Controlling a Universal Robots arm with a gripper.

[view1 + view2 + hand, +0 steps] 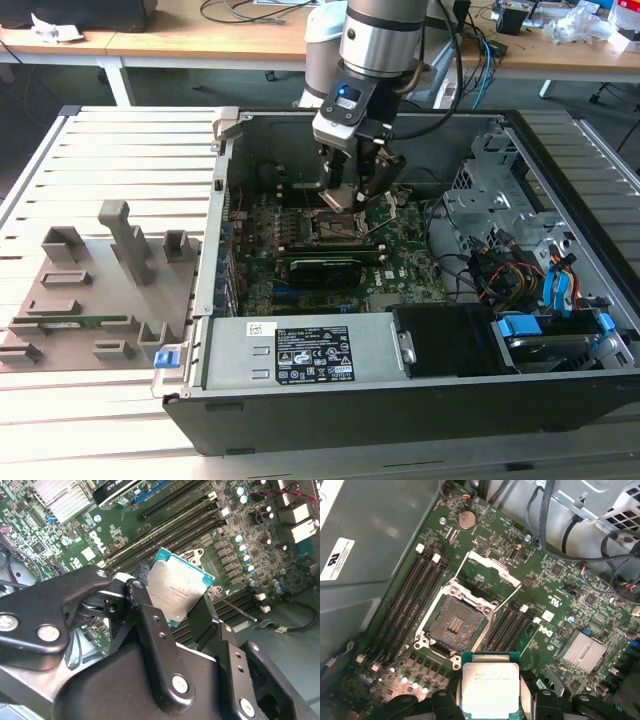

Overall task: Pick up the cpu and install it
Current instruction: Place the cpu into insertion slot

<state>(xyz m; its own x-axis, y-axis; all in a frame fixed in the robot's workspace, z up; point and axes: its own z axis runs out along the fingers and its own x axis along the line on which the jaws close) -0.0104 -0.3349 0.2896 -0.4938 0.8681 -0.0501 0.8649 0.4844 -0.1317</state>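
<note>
cpu [490, 687] held over motherboard [545, 580]
Jaws clamp its two opposite edges; the empty socket [456, 624] lies near.

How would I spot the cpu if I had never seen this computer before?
Look inside the open computer case, lying on its side, at the green motherboard. Just above it, the gripper holds the cpu by its edges. It is the small flat square with a shiny silver top and green rim, unlike the dark empty socket nearby.
</note>
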